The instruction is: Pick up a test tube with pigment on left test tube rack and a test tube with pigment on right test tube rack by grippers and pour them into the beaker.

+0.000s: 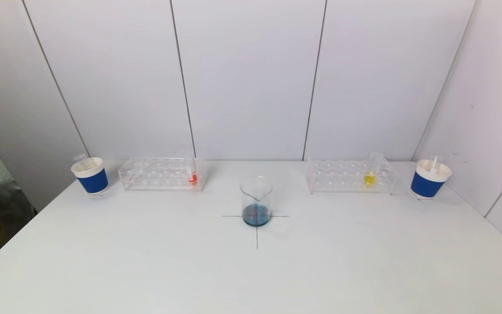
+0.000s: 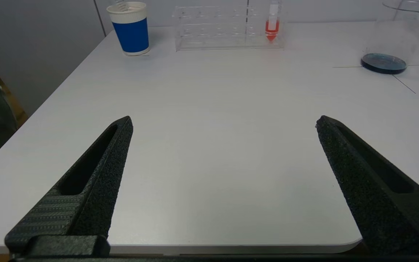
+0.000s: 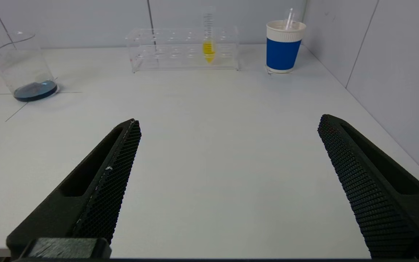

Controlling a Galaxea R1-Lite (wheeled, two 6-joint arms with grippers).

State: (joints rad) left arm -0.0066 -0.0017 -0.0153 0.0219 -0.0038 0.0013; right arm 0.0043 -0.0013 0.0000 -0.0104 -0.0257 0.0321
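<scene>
Left gripper (image 2: 224, 122): spread wide, holding nothing. Left test tube rack (image 1: 161, 173): red-pigment test tube (image 1: 193, 175) upright at its right end. Centre: beaker (image 1: 256, 200), dark blue liquid. Right test tube rack (image 1: 351, 176): yellow-pigment test tube (image 1: 370, 174). Right gripper (image 3: 227, 122): wide apart, empty.

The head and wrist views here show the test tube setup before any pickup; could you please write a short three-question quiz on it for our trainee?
1. True or false: the left gripper and the right gripper are both open and hold nothing.
2. Which colour is the pigment in the tube on the left rack? A) green B) red C) yellow
3. Fill in: the beaker stands on a cross drawn on the table and holds a shallow layer of ____ liquid.

Key
1. True; both sets of fingers are spread wide above the near table edge.
2. B; the yellow tube is on the right rack.
3. Blue.
</scene>
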